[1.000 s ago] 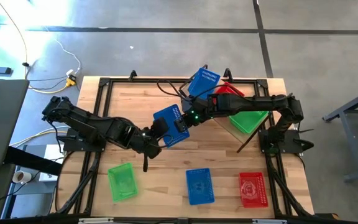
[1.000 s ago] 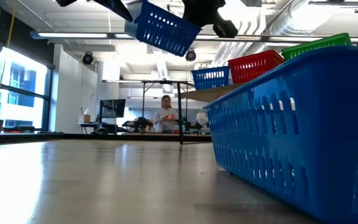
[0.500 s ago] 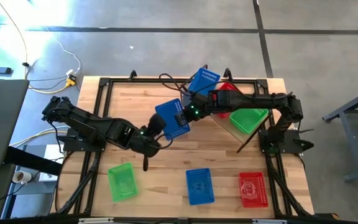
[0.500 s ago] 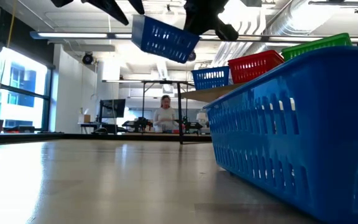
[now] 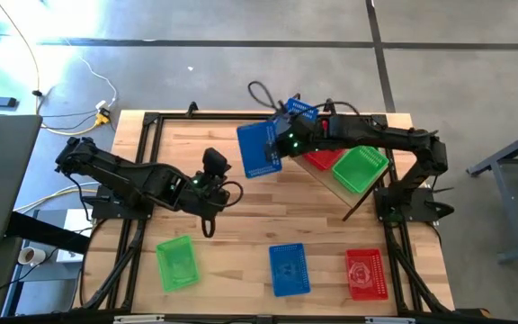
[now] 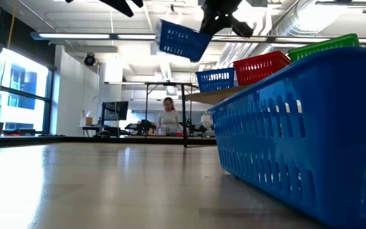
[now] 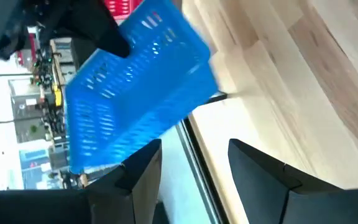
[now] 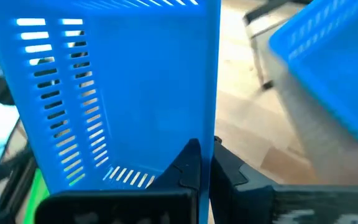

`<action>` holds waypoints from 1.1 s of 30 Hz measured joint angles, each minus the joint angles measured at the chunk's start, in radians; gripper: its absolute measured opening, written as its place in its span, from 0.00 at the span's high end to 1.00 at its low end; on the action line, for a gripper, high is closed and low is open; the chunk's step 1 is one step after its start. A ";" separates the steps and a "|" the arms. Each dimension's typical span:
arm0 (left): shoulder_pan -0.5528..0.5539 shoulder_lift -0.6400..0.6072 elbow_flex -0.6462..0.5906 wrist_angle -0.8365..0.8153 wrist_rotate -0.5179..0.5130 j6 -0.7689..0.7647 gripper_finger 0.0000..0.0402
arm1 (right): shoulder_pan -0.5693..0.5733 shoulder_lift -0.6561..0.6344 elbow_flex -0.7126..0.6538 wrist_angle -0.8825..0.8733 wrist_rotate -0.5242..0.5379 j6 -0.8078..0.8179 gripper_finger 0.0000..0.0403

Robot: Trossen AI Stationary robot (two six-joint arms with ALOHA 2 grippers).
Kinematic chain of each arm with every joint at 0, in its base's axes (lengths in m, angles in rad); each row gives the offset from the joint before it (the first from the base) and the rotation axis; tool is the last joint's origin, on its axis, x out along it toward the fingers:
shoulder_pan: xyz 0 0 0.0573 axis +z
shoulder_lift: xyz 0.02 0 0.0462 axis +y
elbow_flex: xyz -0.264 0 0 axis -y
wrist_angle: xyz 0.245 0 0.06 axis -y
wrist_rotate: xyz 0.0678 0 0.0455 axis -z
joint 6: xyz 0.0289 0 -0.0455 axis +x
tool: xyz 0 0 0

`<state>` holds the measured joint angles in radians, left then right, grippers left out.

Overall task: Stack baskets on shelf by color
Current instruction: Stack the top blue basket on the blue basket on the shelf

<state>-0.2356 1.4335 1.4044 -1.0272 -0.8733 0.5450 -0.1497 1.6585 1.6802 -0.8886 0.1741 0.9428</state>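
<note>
Right pincer [image 5: 283, 147] gripping airborne blue basket [image 5: 259, 149]

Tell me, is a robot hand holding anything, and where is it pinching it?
The right gripper pinches a blue basket by its rim, up in the air. The left gripper is open, holding nothing.

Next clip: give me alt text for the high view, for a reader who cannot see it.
Seen from above, the right hand holds a blue basket in the air near the shelf, which carries blue, red and green baskets. The left hand is open and empty at mid-table. A green basket, a blue one and a red one sit along the table's near edge.
</note>
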 joint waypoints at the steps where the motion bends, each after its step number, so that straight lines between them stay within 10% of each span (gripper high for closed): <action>1: 0.000 -0.003 0.000 0.001 -0.006 -0.011 0.56 | -0.010 -0.010 0.000 -0.003 0.010 0.003 1.00; 18: 0.133 -0.186 0.000 -0.115 0.190 -0.376 0.56 | -0.157 -0.094 0.001 -0.096 0.057 0.200 1.00; 33: 0.224 -0.335 0.000 -0.130 0.235 -0.385 0.56 | -0.304 -0.099 0.001 -0.178 -0.066 0.409 1.00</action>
<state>-0.0113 1.0980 1.4044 -1.1572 -0.6385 0.1600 -0.4536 1.5597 1.6810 -1.0669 0.1076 1.3514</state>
